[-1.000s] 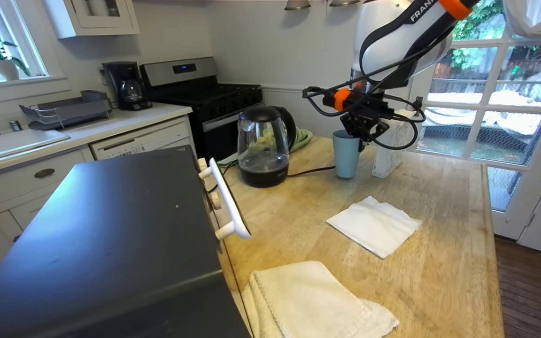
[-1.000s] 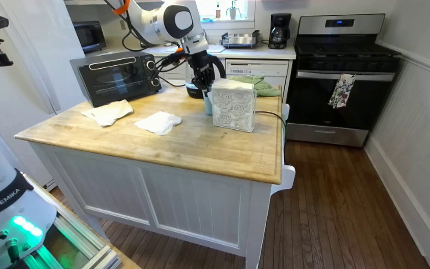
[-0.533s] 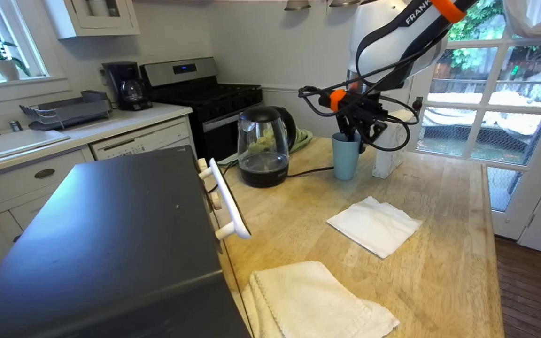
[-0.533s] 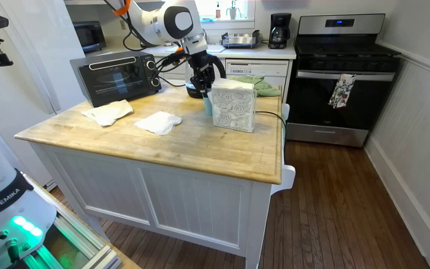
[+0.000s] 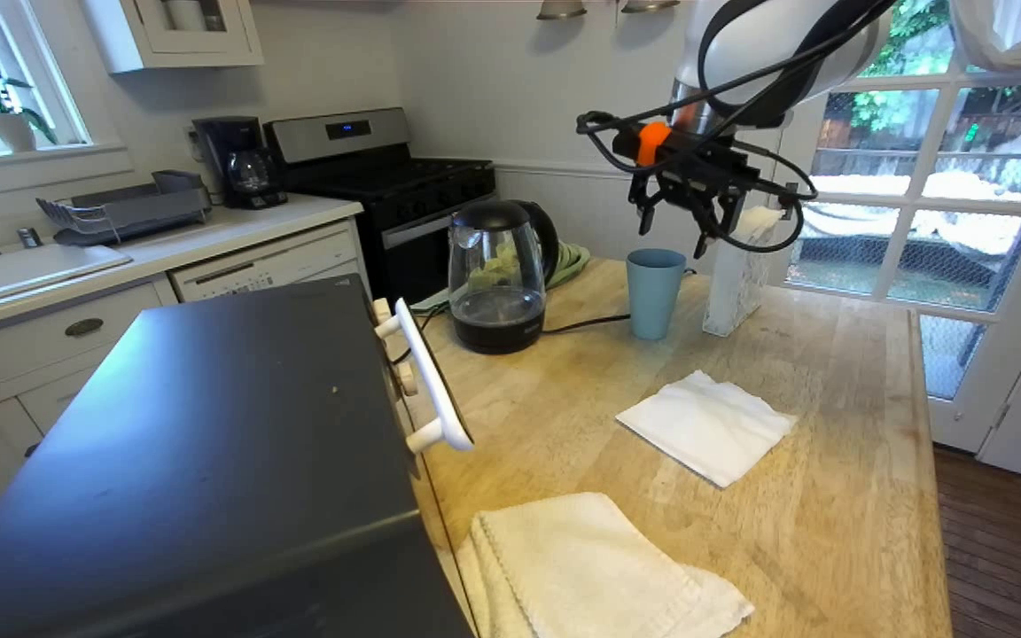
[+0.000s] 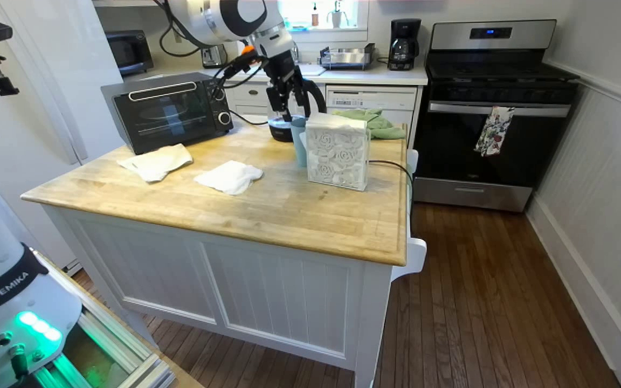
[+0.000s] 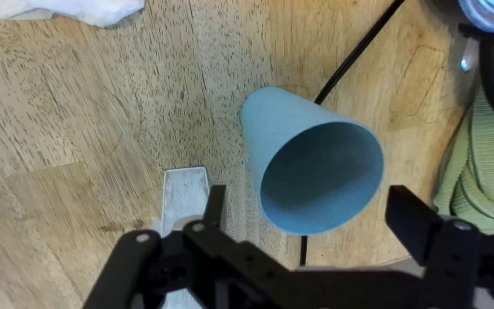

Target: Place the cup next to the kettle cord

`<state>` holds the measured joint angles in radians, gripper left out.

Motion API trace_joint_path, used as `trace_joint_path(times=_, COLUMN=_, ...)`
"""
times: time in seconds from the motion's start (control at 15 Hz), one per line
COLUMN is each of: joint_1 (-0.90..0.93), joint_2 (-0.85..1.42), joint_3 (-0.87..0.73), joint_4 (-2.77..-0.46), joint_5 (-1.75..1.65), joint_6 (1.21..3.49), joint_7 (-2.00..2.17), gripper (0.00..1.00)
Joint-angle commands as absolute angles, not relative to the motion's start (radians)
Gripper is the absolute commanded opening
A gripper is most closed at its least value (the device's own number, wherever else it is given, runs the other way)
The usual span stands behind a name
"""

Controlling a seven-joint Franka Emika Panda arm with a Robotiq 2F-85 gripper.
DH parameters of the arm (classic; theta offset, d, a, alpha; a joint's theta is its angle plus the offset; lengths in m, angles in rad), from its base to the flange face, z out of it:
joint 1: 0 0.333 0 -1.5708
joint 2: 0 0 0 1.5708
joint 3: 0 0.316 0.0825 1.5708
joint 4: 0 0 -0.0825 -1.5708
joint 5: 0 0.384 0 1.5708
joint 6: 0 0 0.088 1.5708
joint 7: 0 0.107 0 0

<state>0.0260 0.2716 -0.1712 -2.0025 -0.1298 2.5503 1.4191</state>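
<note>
Currently, the gripper [image 7: 309, 204] is held aloft with its fingers [image 7: 410, 219] spread wide; nothing is gripped between them. Below it, the pale blue tumbler [image 5: 652, 297] is set upright on the butcher-block top [image 6: 273, 215], clear of both fingers. Just beside the tumbler, the black kettle cord [image 7: 360, 48] is routed past; part of it is hidden by the tumbler, so contact cannot be confirmed. From this arrangement, the placing step is judged complete, and only clearance of the gripper is judged to be left. For the next move, a straight upward retreat is called for, with the fingers spread until the tumbler is passed; sideways travel should be avoided, as the tumbler or the nearby white rose-relief box [image 6: 335, 153] could be struck. On the tumbler's opposite side from the box, the glass electric kettle [image 5: 497, 301] is seated, with the cord led from its black base [image 5: 497, 337]. Farther off, the black-doored range [image 6: 531, 134] is installed.
</note>
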Motion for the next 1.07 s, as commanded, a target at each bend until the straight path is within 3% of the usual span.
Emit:
trace_joint_path(times=0.0, joint_1=0.000, joint_2=0.085, joint_3=-0.134, joint_4=-2.179, joint_5=-0.105, joint_6=2.589, joint_7=1.214, gripper=1.00)
trace_joint_path(times=0.47, joint_1=-0.012, joint_2=-0.265, joint_3=-0.086, joint_4=-2.442, joint_5=-0.126, joint_6=2.462, joint_7=0.844, gripper=1.00)
trace_joint_path(times=1.0, joint_1=-0.081, joint_2=-0.498, joint_3=-0.093, joint_4=-2.549, joint_5=-0.125, joint_6=2.326, joint_7=0.310, gripper=1.00)
